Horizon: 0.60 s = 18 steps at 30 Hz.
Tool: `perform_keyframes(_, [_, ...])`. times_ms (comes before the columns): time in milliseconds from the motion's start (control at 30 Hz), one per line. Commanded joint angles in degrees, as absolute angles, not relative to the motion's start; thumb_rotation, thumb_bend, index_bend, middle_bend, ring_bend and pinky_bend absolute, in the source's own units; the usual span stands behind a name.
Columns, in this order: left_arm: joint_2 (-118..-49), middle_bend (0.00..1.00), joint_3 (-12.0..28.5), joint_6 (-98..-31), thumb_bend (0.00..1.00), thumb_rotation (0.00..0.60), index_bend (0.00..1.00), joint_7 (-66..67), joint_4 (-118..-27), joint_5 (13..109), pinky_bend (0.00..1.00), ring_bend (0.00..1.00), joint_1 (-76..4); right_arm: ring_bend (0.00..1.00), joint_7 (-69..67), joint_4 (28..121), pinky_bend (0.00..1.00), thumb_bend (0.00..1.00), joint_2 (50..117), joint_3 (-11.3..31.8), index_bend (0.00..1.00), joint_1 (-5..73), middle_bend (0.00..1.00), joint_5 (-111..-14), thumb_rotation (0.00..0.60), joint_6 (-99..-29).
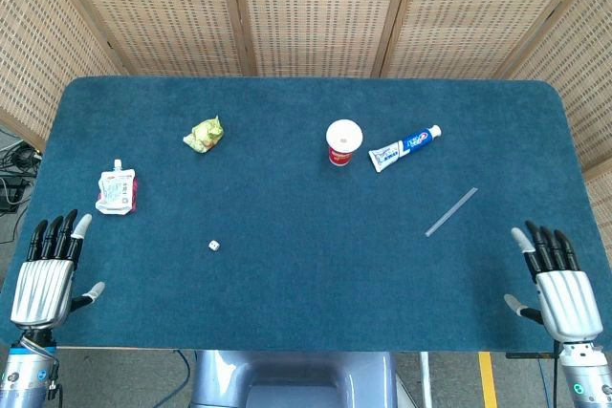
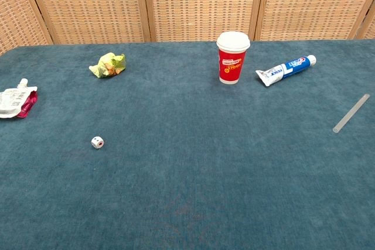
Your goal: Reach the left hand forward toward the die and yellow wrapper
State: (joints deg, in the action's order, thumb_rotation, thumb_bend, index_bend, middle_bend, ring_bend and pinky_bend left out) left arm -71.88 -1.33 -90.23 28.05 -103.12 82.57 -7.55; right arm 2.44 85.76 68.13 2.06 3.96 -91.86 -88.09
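A small white die (image 1: 214,246) (image 2: 97,142) lies on the blue table toward the front left. Farther back sits a crumpled yellow wrapper (image 1: 204,135) (image 2: 108,65). My left hand (image 1: 50,271) hovers flat at the table's front left corner, fingers spread, holding nothing, well short and left of the die. My right hand (image 1: 557,281) is open at the front right corner, also holding nothing. Neither hand shows in the chest view.
A white and red pouch (image 1: 117,192) (image 2: 16,102) lies at the left, between my left hand and the wrapper. A red cup (image 1: 343,142) (image 2: 232,58), a toothpaste tube (image 1: 404,147) (image 2: 285,69) and a clear strip (image 1: 450,211) (image 2: 351,113) lie to the right.
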Motion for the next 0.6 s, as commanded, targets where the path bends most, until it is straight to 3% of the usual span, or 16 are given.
perform_keyframes(33, [-71.34,0.00,-1.49,-89.54,0.00,0.600,0.00,28.68,-103.71,81.99,0.00,0.00,-7.64,0.00,3.51,87.24,0.00,0.09,67.08,1.54,0.00,4.11,0.00,-91.08,0.600,-87.29])
perform_keyframes(600, [-72.06,0.00,-0.16,-87.68,0.00,0.600,0.00,28.88,-103.28,81.73,0.00,0.00,-7.99,0.00,3.41,87.66,0.00,0.09,66.93,1.62,0.00,4.23,0.00,-90.49,0.600,-86.54])
